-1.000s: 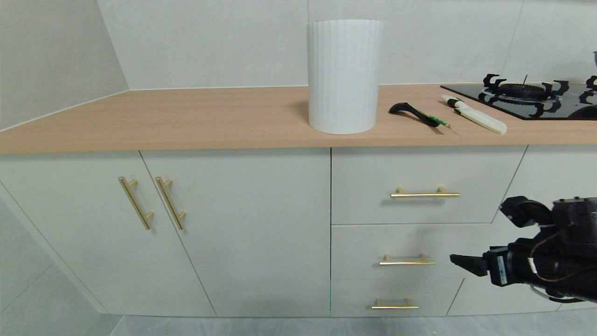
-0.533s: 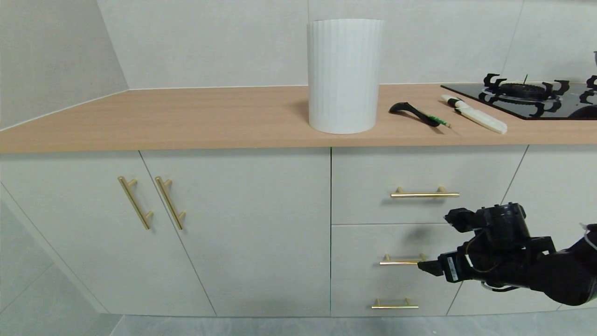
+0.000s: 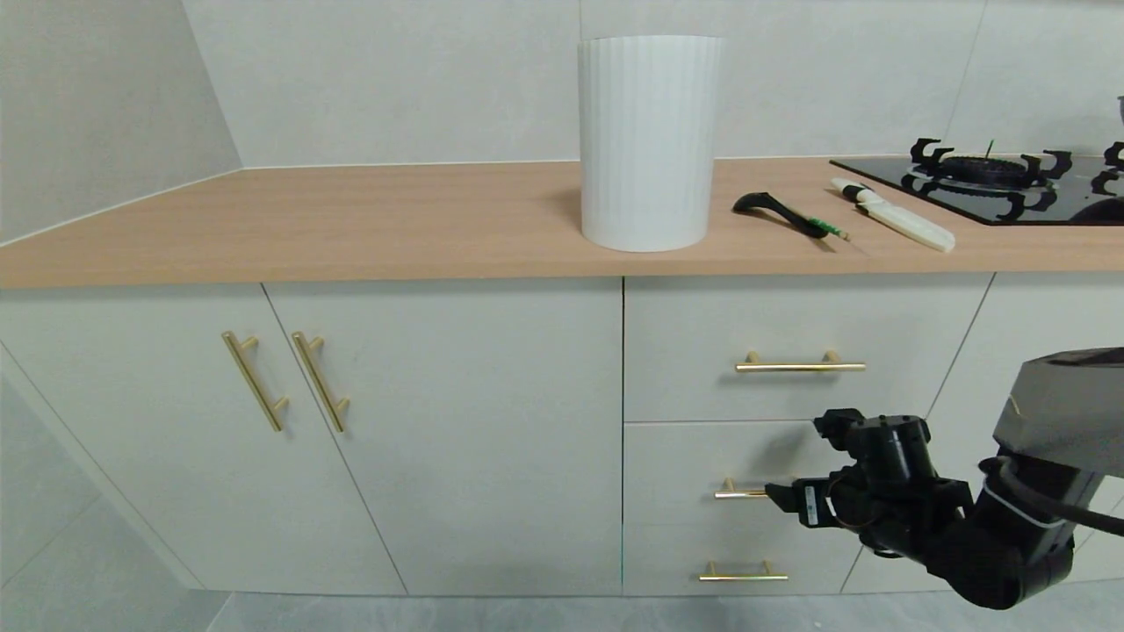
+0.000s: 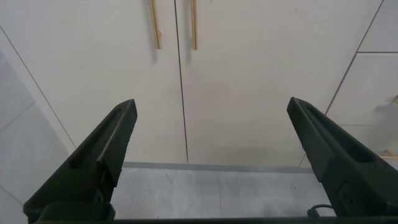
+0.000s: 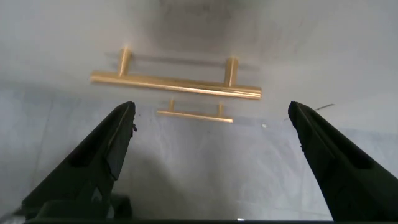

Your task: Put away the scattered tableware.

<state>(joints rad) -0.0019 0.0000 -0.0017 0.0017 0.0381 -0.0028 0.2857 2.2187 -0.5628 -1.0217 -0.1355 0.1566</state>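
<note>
Black scoop w/ green-tipped handle (image 3: 788, 216) and white knife (image 3: 893, 216) lie on the wooden counter (image 3: 351, 219), well above both arms. Middle drawer's brass bar handle (image 3: 739, 493) — long axis horizontal — sits just ahead of the R gripper (image 3: 797, 458), jaws spread wide. L gripper (image 4: 208, 155), likewise parted, faces the cupboard doors — R is nearer.

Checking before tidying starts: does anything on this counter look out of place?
Yes. A black utensil with a green tip and a white knife lie loose and askew on the countertop, between the white ribbed container and the hob. Nothing looks spilled or damaged.
</note>
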